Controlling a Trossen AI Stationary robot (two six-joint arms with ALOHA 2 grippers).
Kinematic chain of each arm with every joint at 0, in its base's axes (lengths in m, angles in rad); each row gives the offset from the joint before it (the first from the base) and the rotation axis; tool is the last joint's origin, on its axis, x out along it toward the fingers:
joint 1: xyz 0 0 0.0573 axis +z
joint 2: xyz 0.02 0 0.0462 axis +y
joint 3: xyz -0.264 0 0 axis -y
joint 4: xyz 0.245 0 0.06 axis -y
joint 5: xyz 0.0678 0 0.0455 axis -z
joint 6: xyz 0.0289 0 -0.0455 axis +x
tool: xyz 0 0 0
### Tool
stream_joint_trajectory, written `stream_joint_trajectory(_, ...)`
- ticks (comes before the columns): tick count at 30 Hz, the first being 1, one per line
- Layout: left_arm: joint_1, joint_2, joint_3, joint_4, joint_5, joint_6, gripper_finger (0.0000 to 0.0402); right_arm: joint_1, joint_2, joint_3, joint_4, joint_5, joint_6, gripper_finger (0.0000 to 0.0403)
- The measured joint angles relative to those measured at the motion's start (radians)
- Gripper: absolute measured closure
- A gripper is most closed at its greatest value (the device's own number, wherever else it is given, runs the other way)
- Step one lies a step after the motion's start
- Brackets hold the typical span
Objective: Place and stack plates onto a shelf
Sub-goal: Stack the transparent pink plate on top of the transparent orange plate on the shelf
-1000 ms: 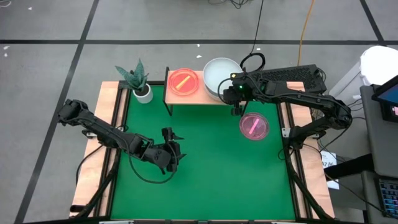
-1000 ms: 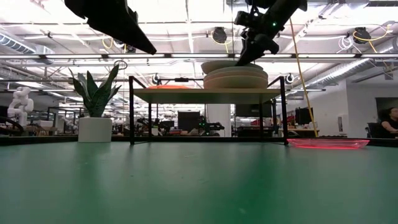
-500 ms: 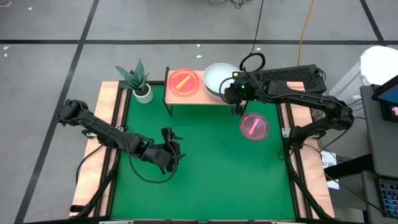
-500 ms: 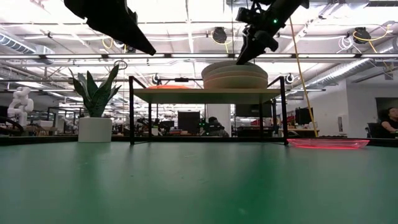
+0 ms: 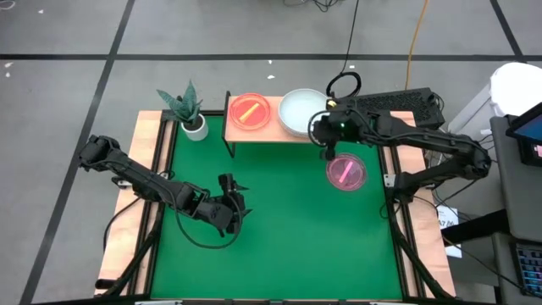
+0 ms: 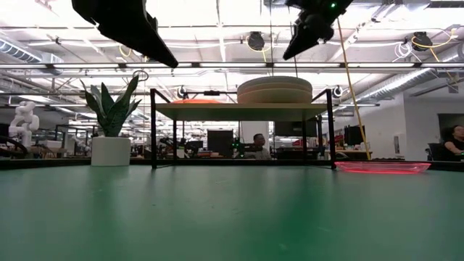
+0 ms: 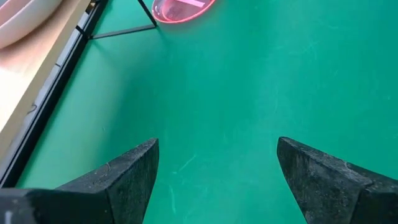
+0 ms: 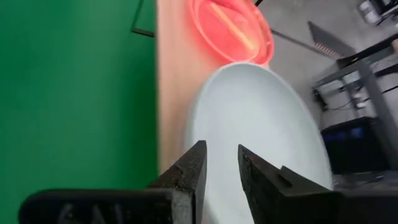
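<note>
Above the shelf's [image 5: 262, 127] right edge, right fingers [image 8: 193, 167] hover slightly parted; left fingers [image 7: 127, 177] gape over bare mat [image 5: 288, 237].

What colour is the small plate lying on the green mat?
Translucent pink plate with a stripe; clearest in the high view.

A desk [image 5: 279, 246] covered by a green mat is carrying a small shelf [image 5: 273, 133] at its far edge, a potted plant [image 5: 188, 111] standing just left of the shelf, and a translucent pink plate [image 5: 345, 171] lying on the mat near the shelf's right end. The shelf's wooden top is bearing a red-pink striped plate [image 5: 250, 112] on the left and a stack of pale plates [image 5: 302, 112] on the right.
</note>
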Motion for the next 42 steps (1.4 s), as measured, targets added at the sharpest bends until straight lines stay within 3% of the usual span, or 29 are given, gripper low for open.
stream_joint_trajectory(13,-0.026,0.000,0.000,-0.021,0.000,-0.015,0.0073,0.243,-0.014,-0.006,-0.288,0.002,0.491,0.0325)
stream_joint_trajectory(19,-0.027,0.000,0.000,-0.021,0.000,-0.024,0.0073,0.367,-0.013,-0.128,-0.284,0.100,0.661,0.0325)
stream_joint_trajectory(27,-0.027,0.000,0.000,-0.020,0.000,-0.039,0.0073,0.465,-0.013,-0.373,-0.123,0.118,0.773,0.0325)
stream_joint_trajectory(35,-0.027,0.000,0.000,-0.012,0.000,-0.044,0.0073,0.492,-0.013,-0.558,-0.044,0.131,0.906,0.0325)
stream_joint_trajectory(42,-0.027,0.000,0.000,-0.002,0.000,-0.043,0.0073,0.491,-0.013,-0.596,-0.028,0.127,0.899,0.0325)
